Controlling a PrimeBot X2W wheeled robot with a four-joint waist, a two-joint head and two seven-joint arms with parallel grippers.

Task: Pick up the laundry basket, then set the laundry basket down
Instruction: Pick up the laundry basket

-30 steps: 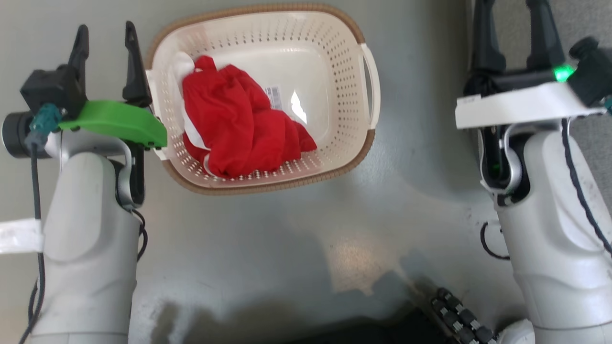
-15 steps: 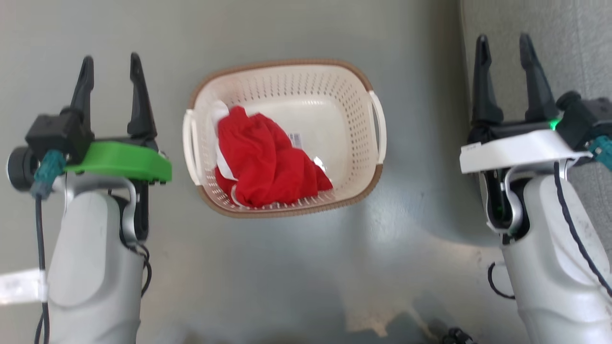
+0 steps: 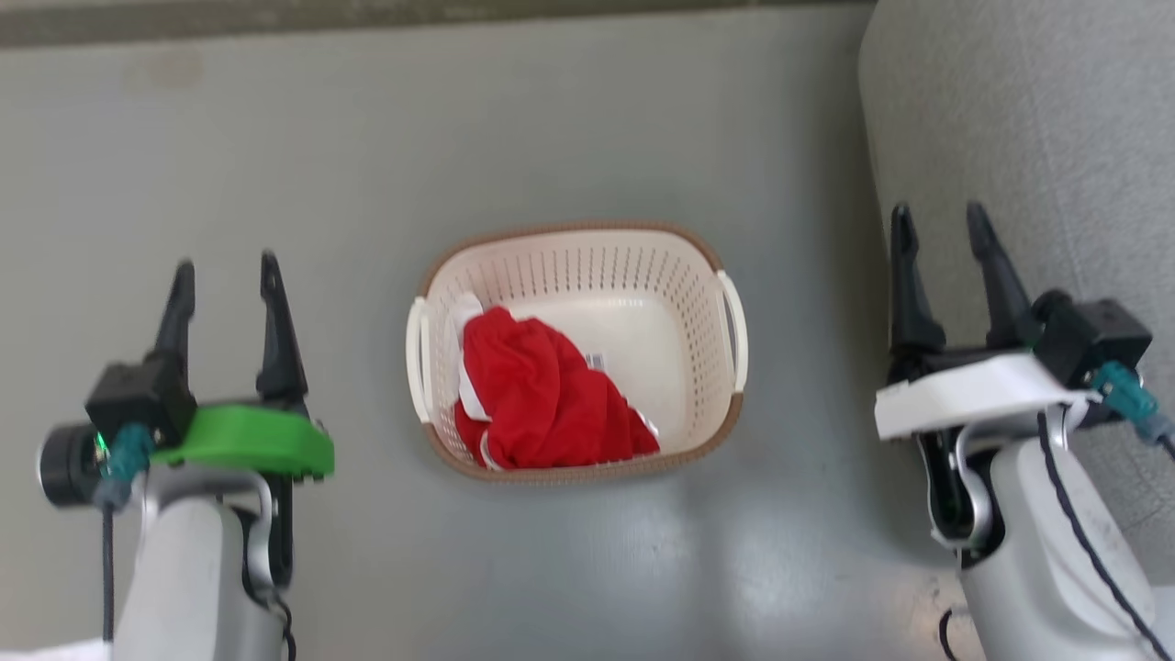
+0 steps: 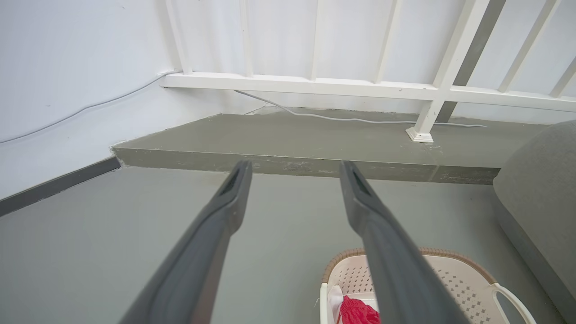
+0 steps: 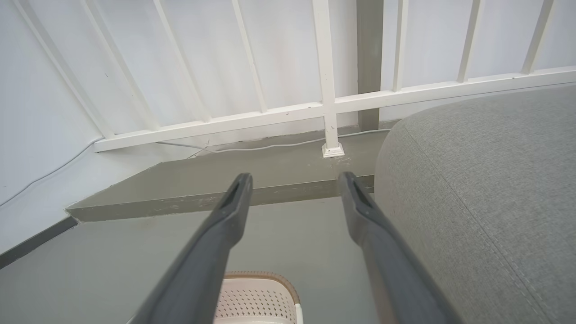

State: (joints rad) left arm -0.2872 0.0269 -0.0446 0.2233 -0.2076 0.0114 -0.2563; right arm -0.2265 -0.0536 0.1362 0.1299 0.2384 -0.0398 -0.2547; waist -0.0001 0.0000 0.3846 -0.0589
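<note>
Laundry basket on floor. My left tool and right tool flank it, well apart, fingers spread, pointing forward.

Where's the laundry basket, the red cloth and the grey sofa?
laundry basket [image 3: 587, 268]: head view, far perforated wall.
red cloth [image 3: 542, 404]: head view, middle of the heap.
grey sofa [image 3: 1028, 119]: head view, fabric side.
</note>
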